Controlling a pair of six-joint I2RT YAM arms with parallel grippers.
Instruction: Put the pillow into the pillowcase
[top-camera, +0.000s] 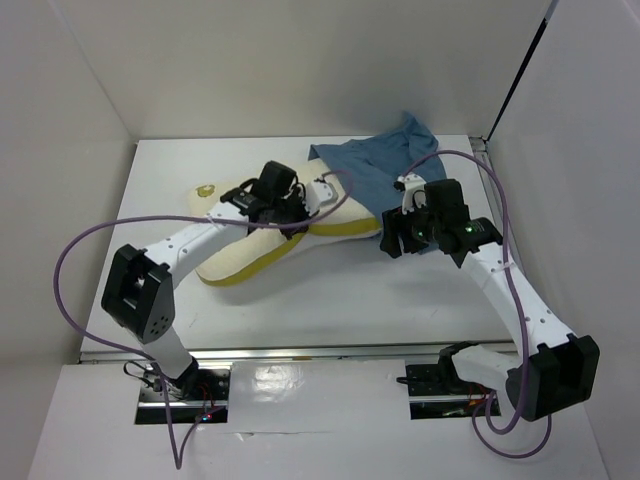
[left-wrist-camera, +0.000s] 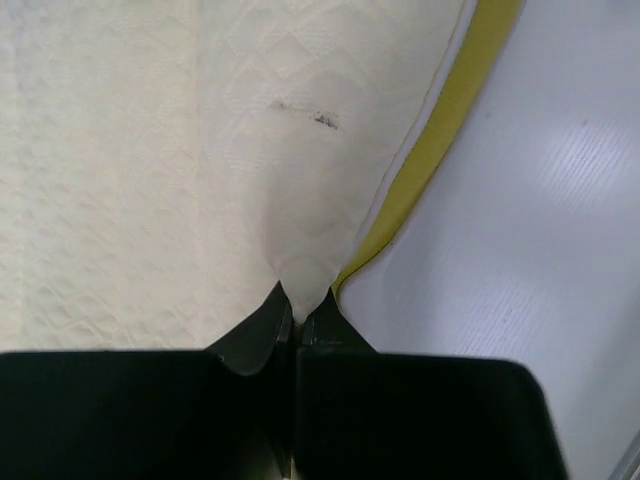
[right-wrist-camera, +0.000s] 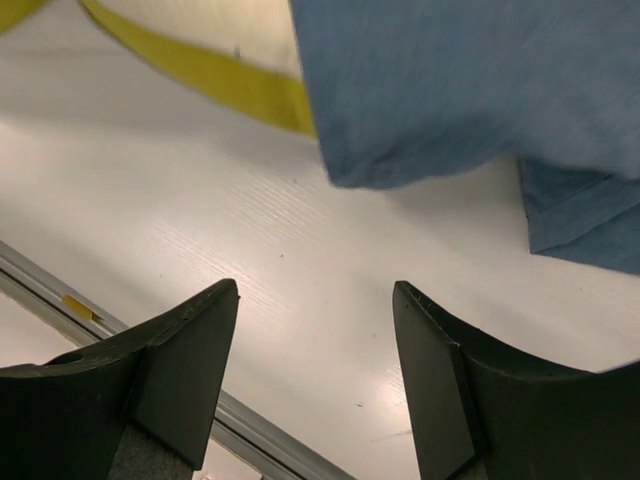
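Left pincer (left-wrist-camera: 297, 315) pinches pillow (top-camera: 240, 262), mostly outside pillowcase (top-camera: 375, 165); right pincer (right-wrist-camera: 315, 295) spread

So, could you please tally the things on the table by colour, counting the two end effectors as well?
Cream-yellow: 1, the pillow
Slate-blue: 1, the pillowcase
Black: 2, the left end effector, pinching the pillow's cover, and the right end effector, open above bare table
Total: 4

Cream pillow (top-camera: 245, 260) on table (top-camera: 330, 300), blue pillowcase (top-camera: 375, 165) at its right end, left arm (top-camera: 195, 237) over pillow
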